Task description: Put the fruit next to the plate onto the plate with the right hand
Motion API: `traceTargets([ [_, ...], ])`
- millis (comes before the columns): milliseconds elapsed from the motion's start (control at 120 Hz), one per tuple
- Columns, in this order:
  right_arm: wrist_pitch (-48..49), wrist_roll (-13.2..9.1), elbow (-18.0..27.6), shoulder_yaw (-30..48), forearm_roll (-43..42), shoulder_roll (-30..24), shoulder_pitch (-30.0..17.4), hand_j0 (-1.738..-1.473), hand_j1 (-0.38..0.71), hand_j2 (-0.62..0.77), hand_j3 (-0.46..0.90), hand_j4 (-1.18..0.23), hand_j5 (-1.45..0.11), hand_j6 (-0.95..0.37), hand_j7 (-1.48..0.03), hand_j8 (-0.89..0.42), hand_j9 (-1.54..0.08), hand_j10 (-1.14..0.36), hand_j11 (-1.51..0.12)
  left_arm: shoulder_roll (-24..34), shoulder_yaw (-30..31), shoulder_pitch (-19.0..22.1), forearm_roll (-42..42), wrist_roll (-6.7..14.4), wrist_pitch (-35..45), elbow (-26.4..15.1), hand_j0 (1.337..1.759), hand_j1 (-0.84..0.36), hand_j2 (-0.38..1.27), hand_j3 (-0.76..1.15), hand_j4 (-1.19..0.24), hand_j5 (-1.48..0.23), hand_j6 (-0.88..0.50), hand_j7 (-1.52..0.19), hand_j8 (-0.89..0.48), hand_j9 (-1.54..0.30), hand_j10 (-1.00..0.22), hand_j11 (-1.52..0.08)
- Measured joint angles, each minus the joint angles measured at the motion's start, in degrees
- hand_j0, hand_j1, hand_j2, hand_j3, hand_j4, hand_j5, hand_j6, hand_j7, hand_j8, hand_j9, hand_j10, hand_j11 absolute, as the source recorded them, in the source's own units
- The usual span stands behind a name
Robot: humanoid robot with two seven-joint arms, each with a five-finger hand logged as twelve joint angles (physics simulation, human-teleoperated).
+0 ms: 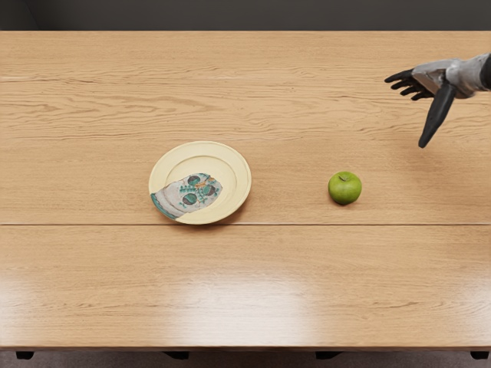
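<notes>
Apple [344,188]: green, round, stem dimple upward; sat on the table [245,291] to the right of the plate [227,162], well apart from it and roughly level with its middle. Touched nothing but the wood. Table: pale oak-coloured boards, grain running left to right, with a thin seam [92,224] crossing just under the plate's near rim and a soft glare on the varnish nearer than the plate. Filled almost the whole view. Beyond the plate, past the far table edge, showed only a dark grey band of room [245,14]; nearer than the plate, under the front edge, a dark strip of floor with short black feet [176,355]. Plate: cream, round, lay flat on the wood, carried only a grey-green painted motif [188,195] on its near-left part. Between plate and apple, plain wood. Right hand [431,78]: hovered above the table far to the right of the plate and farther back than it, beyond the apple and well apart from it, grey forearm entering from the right edge. Hung released, grasping nothing, dark fingers [404,81] spread toward the plate's side and one of them angled down toward the wood.
</notes>
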Motion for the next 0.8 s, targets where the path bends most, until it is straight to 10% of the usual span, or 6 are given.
traceTargets([
  [283,0.00,-1.38,0.42,0.18,-0.18,1.02,0.53,-1.658,-0.33,0.00,0.00,-0.02,-0.03,-0.02,-0.03,-0.02,-0.03,-0.02,-0.03,0.00,0.00,0.00,0.00,-0.01,-0.01,0.00,1.658,0.35,0.00,0.00,0.00,0.00,0.00,0.00,0.00,0.00,0.00,0.00],
  [392,0.00,-6.84,3.41,2.96,-0.08,1.74,0.36,-1.658,-0.32,0.00,0.00,-0.02,-0.03,-0.03,-0.03,-0.02,-0.03,-0.02,-0.03,0.00,0.00,0.00,0.00,-0.01,-0.01,0.00,1.658,0.35,0.00,0.00,0.00,0.00,0.00,0.00,0.00,0.00,0.00,0.00],
  [525,0.00,-10.97,19.33,9.17,-0.02,-6.03,0.43,-1.658,-0.32,0.00,0.00,-0.03,-0.03,-0.03,-0.03,-0.03,-0.03,-0.03,-0.03,0.00,0.00,0.00,0.00,-0.01,0.00,0.00,1.658,0.35,0.00,0.00,0.00,0.00,0.00,0.00,0.00,0.00,0.00,0.00],
  [800,-0.13,-28.36,37.31,14.27,-2.57,-9.77,0.39,-1.658,-0.32,0.00,0.00,-0.03,-0.03,-0.03,-0.03,-0.03,-0.03,-0.03,-0.03,0.00,0.00,0.00,0.00,-0.02,-0.01,0.00,1.658,0.35,0.00,0.00,0.00,0.00,0.00,0.00,0.00,0.00,0.00,0.00],
])
